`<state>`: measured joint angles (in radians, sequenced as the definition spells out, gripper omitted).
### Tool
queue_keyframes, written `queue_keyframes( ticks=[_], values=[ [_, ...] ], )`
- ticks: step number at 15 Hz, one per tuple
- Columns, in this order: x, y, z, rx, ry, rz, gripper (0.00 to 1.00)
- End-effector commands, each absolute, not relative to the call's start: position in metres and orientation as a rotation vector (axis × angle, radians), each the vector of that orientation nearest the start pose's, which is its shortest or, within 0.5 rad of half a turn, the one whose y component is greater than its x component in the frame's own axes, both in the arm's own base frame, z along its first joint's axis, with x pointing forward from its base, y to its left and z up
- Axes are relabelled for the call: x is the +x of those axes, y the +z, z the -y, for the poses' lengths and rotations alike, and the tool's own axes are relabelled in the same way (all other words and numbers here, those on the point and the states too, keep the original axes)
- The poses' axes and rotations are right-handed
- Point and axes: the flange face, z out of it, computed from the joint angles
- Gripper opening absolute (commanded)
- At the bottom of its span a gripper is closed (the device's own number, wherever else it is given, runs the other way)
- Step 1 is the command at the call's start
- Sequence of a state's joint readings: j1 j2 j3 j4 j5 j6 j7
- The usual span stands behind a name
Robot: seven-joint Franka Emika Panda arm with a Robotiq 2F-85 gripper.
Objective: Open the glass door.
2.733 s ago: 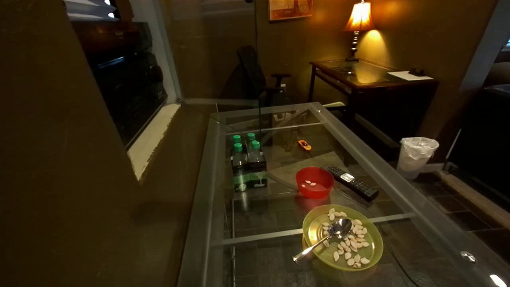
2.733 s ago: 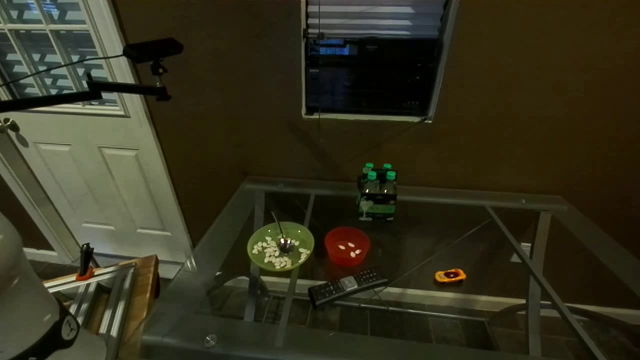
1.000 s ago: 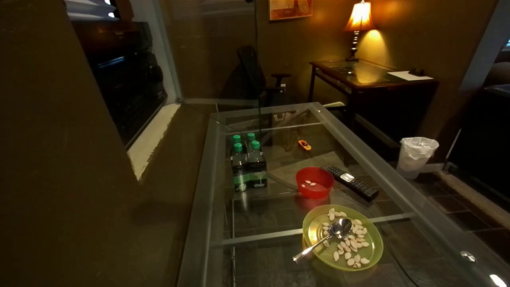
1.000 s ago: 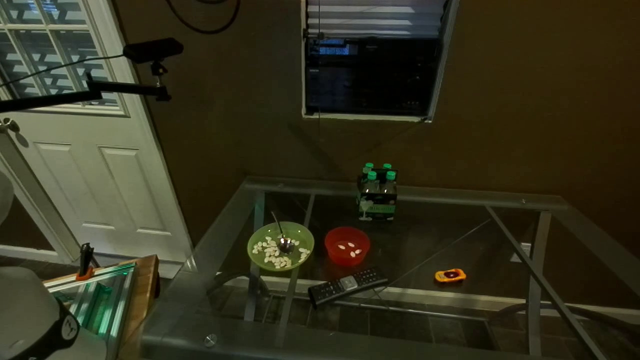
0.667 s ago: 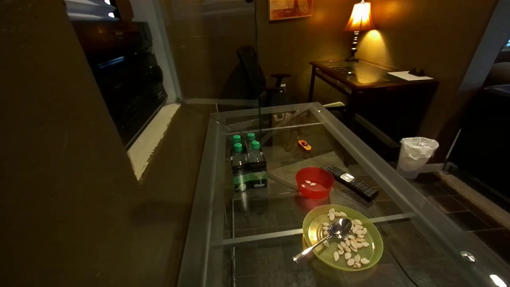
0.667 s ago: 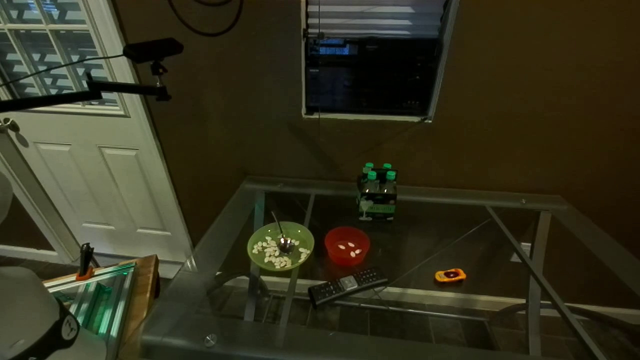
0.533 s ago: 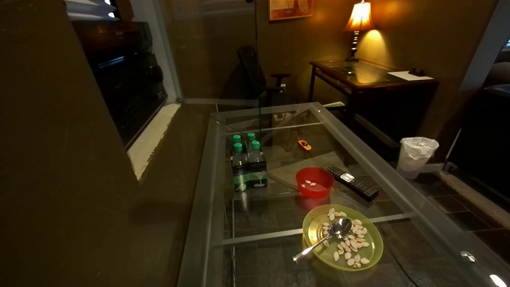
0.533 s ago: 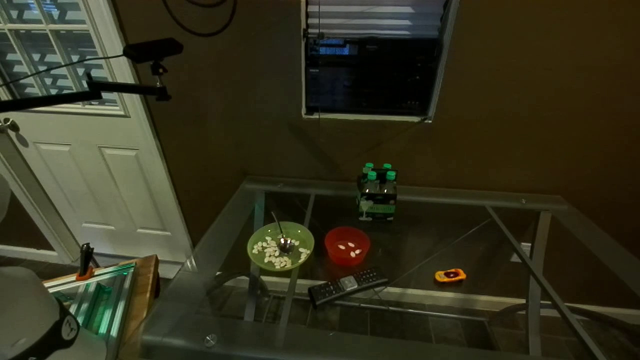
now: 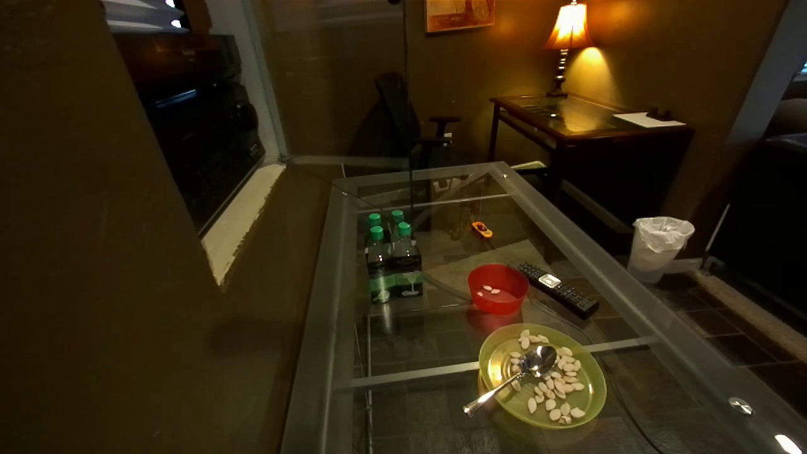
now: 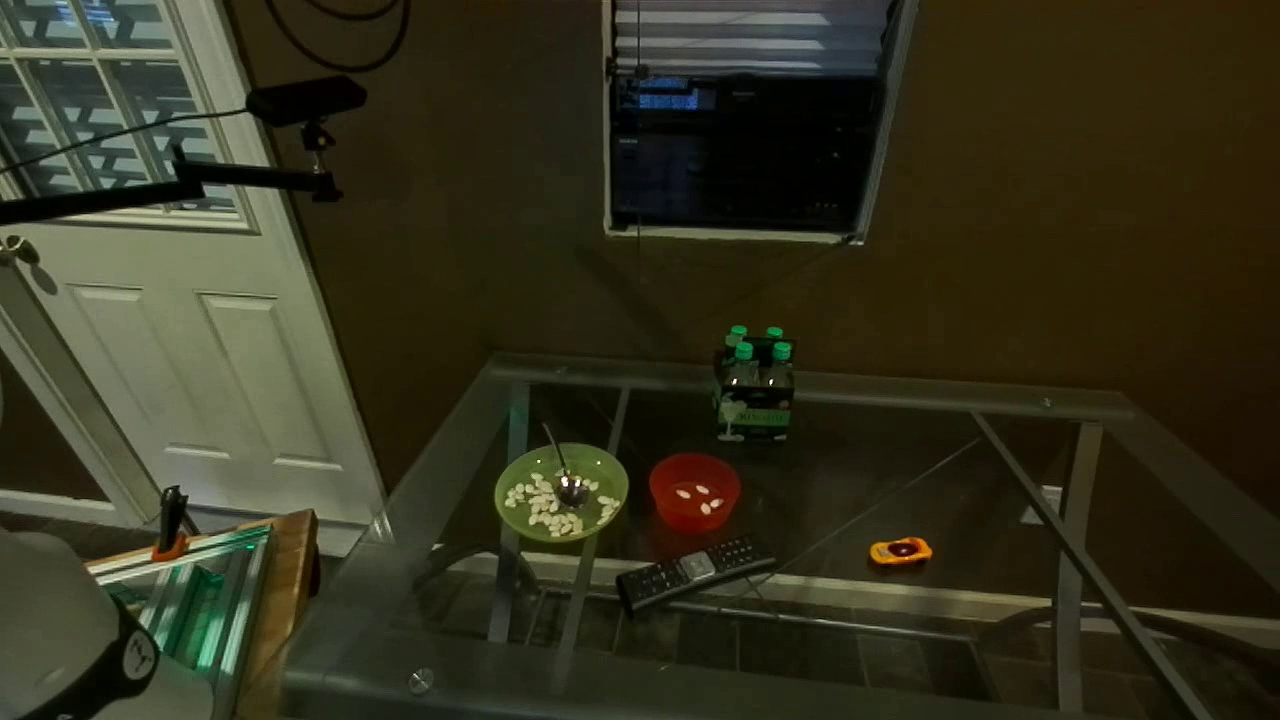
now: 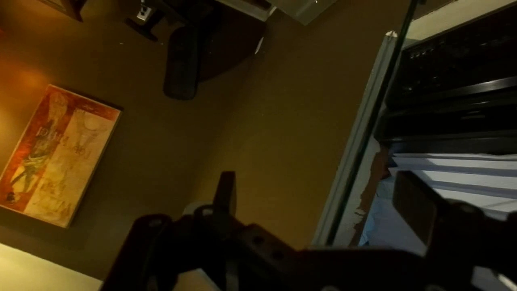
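The glass door (image 9: pixel 347 113) is a clear, dark, reflective pane beside the wall opening. In an exterior view it stands out from the opening's far side, with a pale lower edge. Its thin free edge (image 10: pixel 639 200) shows as a vertical line in an exterior view. In the wrist view its dark edge (image 11: pixel 358 161) runs slantwise between my fingers, nearer the right one. My gripper (image 11: pixel 317 176) is open with nothing held. I cannot tell whether the edge lies within the jaws or beyond them. The gripper is out of both exterior views.
Below is a glass-topped table (image 10: pixel 400 660) with a bottle pack (image 10: pixel 755 400), red bowl (image 10: pixel 695 495), green bowl (image 10: pixel 520 480), remote (image 10: pixel 695 570) and toy car (image 10: pixel 900 552). Black equipment (image 10: pixel 740 160) fills the opening. A camera (image 10: pixel 305 98) stands left. A picture (image 11: pixel 56 157) hangs in wrist view.
The arm's white part at the lower left has shifted down over the last seconds. A black cable loop has come into view at the top and moved left. The glass door looks unmoved.
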<state>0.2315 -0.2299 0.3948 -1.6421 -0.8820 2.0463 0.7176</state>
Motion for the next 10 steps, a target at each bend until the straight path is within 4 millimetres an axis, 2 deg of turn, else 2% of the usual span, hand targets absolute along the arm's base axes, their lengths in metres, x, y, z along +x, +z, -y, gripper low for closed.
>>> queue_keyframes(
  ticks=[1,10],
  values=[
    [0.424,0.782,-0.304,-2.97,-1.841,0.145,1.0],
    [0.458,0.771,-0.303,-2.876,-2.033,0.066,1.0]
  ],
)
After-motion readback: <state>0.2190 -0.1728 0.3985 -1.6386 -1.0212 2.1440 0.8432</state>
